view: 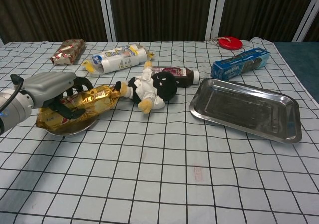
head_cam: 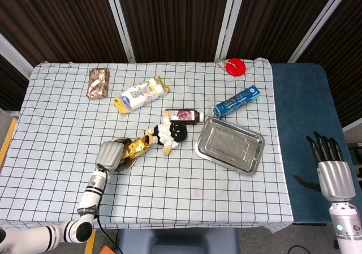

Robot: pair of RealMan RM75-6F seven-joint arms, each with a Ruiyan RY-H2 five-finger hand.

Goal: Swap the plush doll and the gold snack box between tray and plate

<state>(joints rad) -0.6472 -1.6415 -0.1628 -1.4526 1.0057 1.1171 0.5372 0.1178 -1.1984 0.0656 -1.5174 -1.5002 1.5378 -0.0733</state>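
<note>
The gold snack box [head_cam: 136, 147] [view: 92, 99] lies tilted over the small plate [view: 70, 129], its right end raised. My left hand [head_cam: 110, 155] [view: 50, 87] grips its left end, fingers curled over the top. The plush doll [head_cam: 168, 134] [view: 152, 88], white and black, lies on the checked cloth just right of the snack box, off both plate and tray. The metal tray [head_cam: 229, 145] [view: 246, 109] sits further right with nothing in it. My right hand [head_cam: 334, 175] hangs open, fingers apart, above the table's blue right-hand part.
At the back lie a silver-red snack packet [head_cam: 98, 82], a white and yellow bag [head_cam: 141, 94], a brown bottle [head_cam: 184, 115] behind the doll, a blue box [head_cam: 237, 100] by the tray's far corner, and a red disc [head_cam: 235, 67].
</note>
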